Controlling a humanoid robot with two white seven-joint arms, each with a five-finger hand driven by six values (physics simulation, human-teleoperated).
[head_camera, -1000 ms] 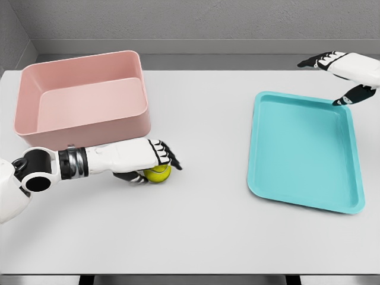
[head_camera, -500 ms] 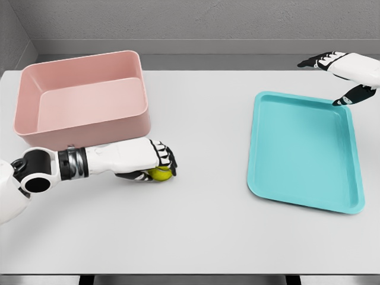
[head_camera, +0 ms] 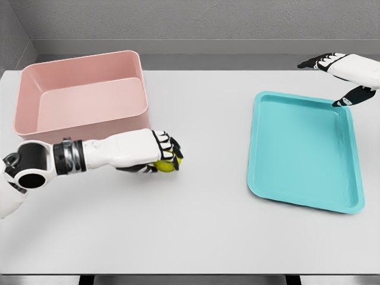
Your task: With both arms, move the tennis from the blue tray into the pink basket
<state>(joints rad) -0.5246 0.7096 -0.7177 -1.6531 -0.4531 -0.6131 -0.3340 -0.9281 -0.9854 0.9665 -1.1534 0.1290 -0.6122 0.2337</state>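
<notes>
1. 2 white arms showed in the head view, 1 from each side, over a pale grey table (head_camera: pixel 208 237).
2. Nearest, the left arm came in from the lower left, and the left hand (head_camera: pixel 155 155) had its fingers curled around the yellow-green tennis ball (head_camera: pixel 167 165), which showed only partly under the dark fingertips.
3. Ball and hand sat just in front of the pink basket (head_camera: pixel 83 95), close to its near right corner; whether the ball touched the table or hung just above it I could not tell.
4. Well apart to the right lay the blue tray (head_camera: pixel 303 151), flat on the table with nothing in it.
5. Farthest back, the right hand (head_camera: pixel 338 71) hung near the tray's far right corner, holding nothing, its fingers stretched out and spread, with the thumb pointing down toward the tray's rim.
6. Behind the table ran a grey wall (head_camera: pixel 208 21).
</notes>
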